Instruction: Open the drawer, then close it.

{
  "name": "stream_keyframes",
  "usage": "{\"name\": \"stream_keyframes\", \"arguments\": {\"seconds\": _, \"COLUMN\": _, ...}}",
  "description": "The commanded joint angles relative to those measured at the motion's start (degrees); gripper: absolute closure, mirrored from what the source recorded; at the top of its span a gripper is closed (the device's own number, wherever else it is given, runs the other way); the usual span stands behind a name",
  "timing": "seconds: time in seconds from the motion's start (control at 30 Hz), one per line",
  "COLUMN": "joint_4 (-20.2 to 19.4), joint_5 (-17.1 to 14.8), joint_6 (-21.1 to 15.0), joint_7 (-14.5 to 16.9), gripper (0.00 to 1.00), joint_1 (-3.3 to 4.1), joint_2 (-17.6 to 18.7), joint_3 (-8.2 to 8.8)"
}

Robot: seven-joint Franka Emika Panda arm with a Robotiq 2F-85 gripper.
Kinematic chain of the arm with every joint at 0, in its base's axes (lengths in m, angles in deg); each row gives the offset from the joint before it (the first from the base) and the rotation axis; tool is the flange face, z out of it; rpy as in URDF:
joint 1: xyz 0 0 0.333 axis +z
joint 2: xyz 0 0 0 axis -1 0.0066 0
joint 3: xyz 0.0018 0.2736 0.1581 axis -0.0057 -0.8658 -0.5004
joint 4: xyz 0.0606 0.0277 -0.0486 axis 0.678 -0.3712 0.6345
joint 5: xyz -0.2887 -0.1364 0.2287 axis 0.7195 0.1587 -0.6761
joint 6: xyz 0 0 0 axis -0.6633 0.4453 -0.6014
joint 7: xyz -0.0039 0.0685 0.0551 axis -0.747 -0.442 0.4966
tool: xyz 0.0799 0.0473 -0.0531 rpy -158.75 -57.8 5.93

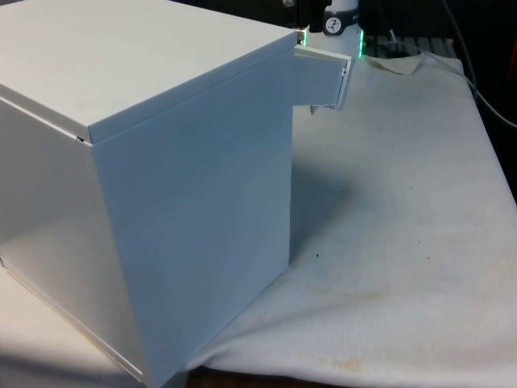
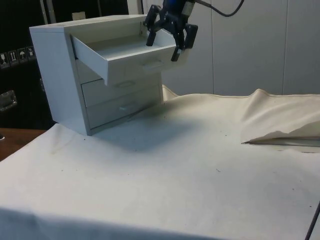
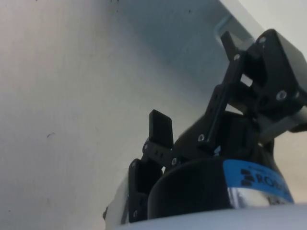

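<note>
White top drawer point(image 2: 125, 52) pulled out, one of three in the white wooden chest point(image 2: 60, 75).
Black hand point(image 2: 164, 44) spread wide, empty, above its front edge; one rumpled white cloth point(image 2: 200, 165) covers the counter.

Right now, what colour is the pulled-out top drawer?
White, like the chest; the open top drawer shows best in the side view.

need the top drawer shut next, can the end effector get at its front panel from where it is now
Probably yes. The end effector hangs open right at the top drawer, fingers straddling its front edge, and the drawer stands pulled well out of the chest. Nothing sits between them, and the cloth in front is bare.
</note>
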Motion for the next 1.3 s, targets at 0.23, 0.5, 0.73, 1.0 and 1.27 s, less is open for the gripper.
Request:
{"name": "stream_keyframes", "arguments": {"seconds": 0.23, "joint_4": 0.6, "joint_5": 2.2, "joint_6": 2.2, "joint_7": -1.3, "gripper": 0.00, "joint_1": 0.00, "joint_2": 0.3, "joint_3": -1.09}}
{"name": "stream_keyframes", "arguments": {"seconds": 0.5, "joint_4": 1.8, "joint_5": 6.2, "joint_6": 4.4, "joint_7": -3.4, "gripper": 0.00, "joint_1": -1.20, "joint_2": 1.4, "joint_3": -2.41}}
{"name": "stream_keyframes", "arguments": {"seconds": 0.73, "joint_4": 2.2, "joint_5": 8.4, "joint_6": 5.8, "joint_7": -4.4, "gripper": 0.00, "joint_1": -1.09, "joint_2": 1.7, "joint_3": -2.41}}
{"name": "stream_keyframes", "arguments": {"seconds": 1.0, "joint_4": 2.5, "joint_5": 11.3, "joint_6": 7.2, "joint_7": -6.2, "gripper": 0.00, "joint_1": -0.97, "joint_2": 2.0, "joint_3": -2.46}}
{"name": "stream_keyframes", "arguments": {"seconds": 1.27, "joint_4": 3.2, "joint_5": 15.1, "joint_6": 6.9, "joint_7": -9.5, "gripper": 0.00, "joint_1": -1.09, "joint_2": 3.4, "joint_3": -2.41}}
